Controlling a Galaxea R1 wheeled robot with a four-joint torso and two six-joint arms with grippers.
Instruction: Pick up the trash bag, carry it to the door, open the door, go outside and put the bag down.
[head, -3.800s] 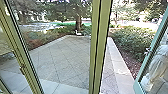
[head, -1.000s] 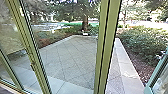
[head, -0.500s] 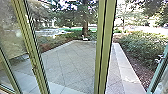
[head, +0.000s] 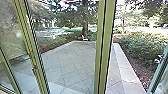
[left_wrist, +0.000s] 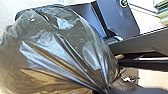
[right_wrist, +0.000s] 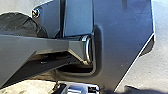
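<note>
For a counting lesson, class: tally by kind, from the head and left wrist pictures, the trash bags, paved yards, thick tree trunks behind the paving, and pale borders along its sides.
Trash bag: 1
Paved yard: 1
Thick trunk: 1
Pale borders, left one and right one: 2
Total: 5

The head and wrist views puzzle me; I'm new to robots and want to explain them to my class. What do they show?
This is a wheeled robot with two arms. The head view looks forward and down from high on it: green frames, a paved yard, and bushes beside it. A small white thing sits near a tree trunk. The other cameras sit on the wrists. The left one shows a trash bag, its folds drawn together, probably held by that arm. The right shows the robot's own dark body.
</note>
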